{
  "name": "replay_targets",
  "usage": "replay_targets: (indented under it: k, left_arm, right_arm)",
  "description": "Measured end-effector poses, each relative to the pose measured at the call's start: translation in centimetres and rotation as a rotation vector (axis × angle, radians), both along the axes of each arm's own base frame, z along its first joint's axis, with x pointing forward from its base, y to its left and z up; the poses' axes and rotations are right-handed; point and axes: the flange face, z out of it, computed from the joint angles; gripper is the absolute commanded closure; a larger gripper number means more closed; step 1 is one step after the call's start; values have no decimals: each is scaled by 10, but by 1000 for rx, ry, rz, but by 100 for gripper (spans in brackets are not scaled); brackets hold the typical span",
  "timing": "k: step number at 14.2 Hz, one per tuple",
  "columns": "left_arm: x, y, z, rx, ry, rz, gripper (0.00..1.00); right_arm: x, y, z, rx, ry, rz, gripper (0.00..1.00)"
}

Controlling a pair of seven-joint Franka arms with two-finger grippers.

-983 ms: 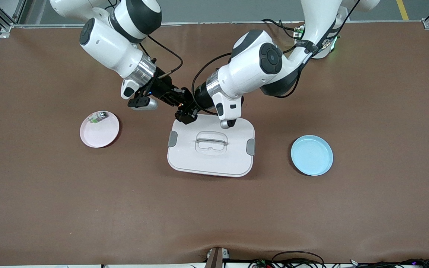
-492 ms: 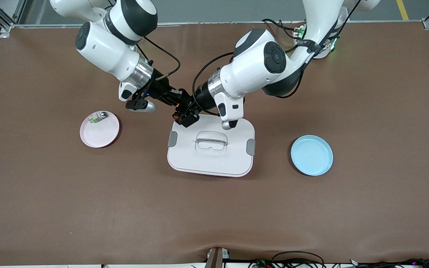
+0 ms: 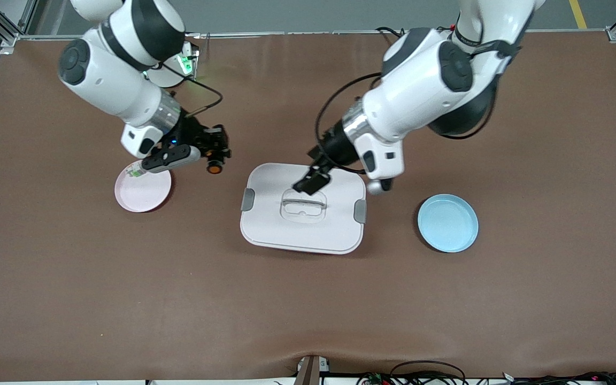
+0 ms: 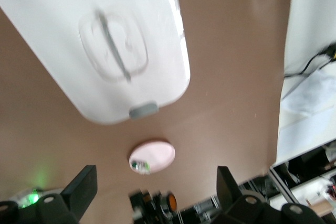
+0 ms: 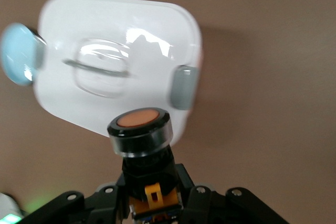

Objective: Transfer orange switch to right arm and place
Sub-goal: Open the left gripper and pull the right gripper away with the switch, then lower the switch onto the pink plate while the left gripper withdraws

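The orange switch is a black stub with an orange button face. My right gripper is shut on it, in the air over the bare table between the pink plate and the white lid. In the right wrist view the switch stands up out of the right gripper, button face outward. My left gripper is open and empty over the lid's edge near the robots. In the left wrist view its fingers stand wide apart, with the switch far off between them.
The pink plate holds a small white-and-green part at its rim. A blue plate lies toward the left arm's end. The white lid with grey side tabs and a recessed handle sits mid-table. The pink plate also shows in the left wrist view.
The two grippers were together at the lid's edge with the switch between them. The left gripper has let go and drawn back; the right gripper has carried the switch toward the pink plate.
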Motion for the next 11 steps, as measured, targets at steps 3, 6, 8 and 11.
replay_targets:
  k: [3, 6, 8, 11]
  left_arm:
    - [12, 46, 9, 146, -67, -100, 0]
    - [26, 99, 9, 282, -115, -256, 0]
    - [33, 136, 11, 377, -134, -365, 0]
    - [37, 185, 23, 484, -150, -474, 0]
  right_arm:
    - [17, -65, -7, -132, -71, 273, 100]
    - [31, -131, -14, -225, -125, 535, 100]
    - [36, -169, -27, -280, -125, 667, 100]
    - [39, -207, -62, -330, -136, 795, 100]
